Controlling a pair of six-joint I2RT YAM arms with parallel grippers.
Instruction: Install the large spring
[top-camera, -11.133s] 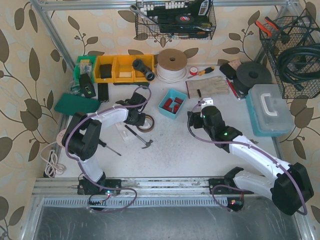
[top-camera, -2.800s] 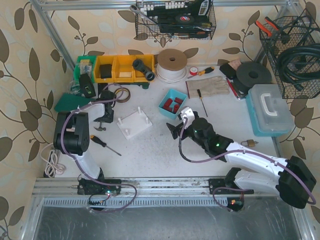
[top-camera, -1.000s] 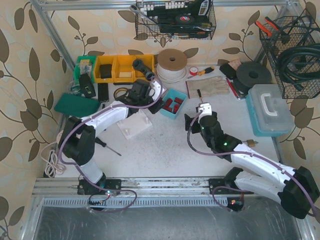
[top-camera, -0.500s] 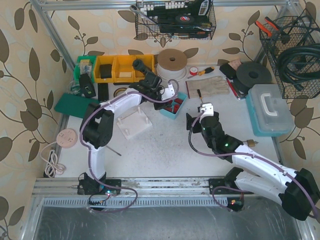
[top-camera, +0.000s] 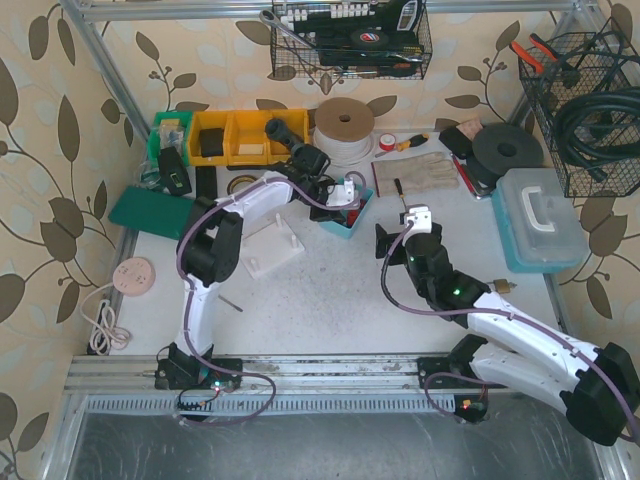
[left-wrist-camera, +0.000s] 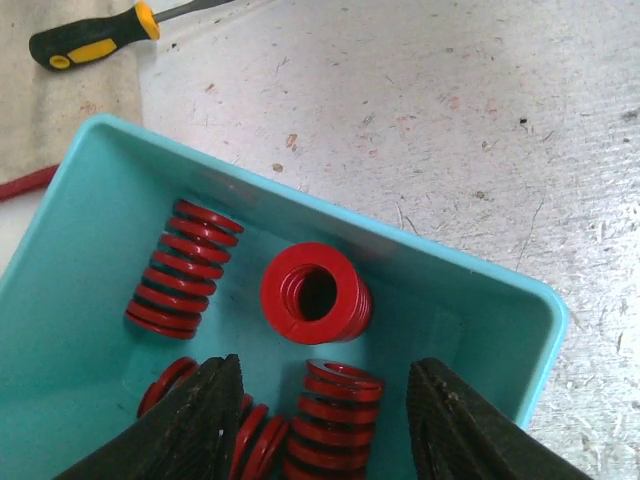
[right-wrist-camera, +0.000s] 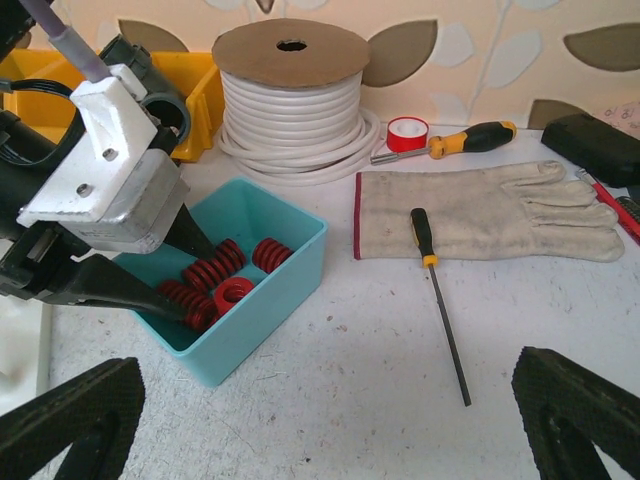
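Desk (top-camera: 330, 300) first: grey and scuffed, with my two arms bolted at its near edge. White cable reel (right-wrist-camera: 292, 95) stands at the far edge, about midway along it. Pale work glove (right-wrist-camera: 480, 215) lies flat just to the reel's right. White peg plate (top-camera: 272, 245) sits left of the middle, nearer me than the reel. Teal bin (right-wrist-camera: 262, 318) rests between plate and glove, close in front of the reel. My left claw (left-wrist-camera: 322, 372) hangs over that bin, released, its two fingers half open and gripping nothing, tips low over the contents. My right claw (right-wrist-camera: 325, 365) is released too, fingers far apart above bare desk, facing the bin from its right and well apart from it. Black-handled screwdriver (right-wrist-camera: 424, 245) lies beside the glove's cuff. Red springs (left-wrist-camera: 183, 270) are all in the bin: several on their sides and one standing on end (left-wrist-camera: 315, 293) near the middle. I cannot tell which of them is the large one.
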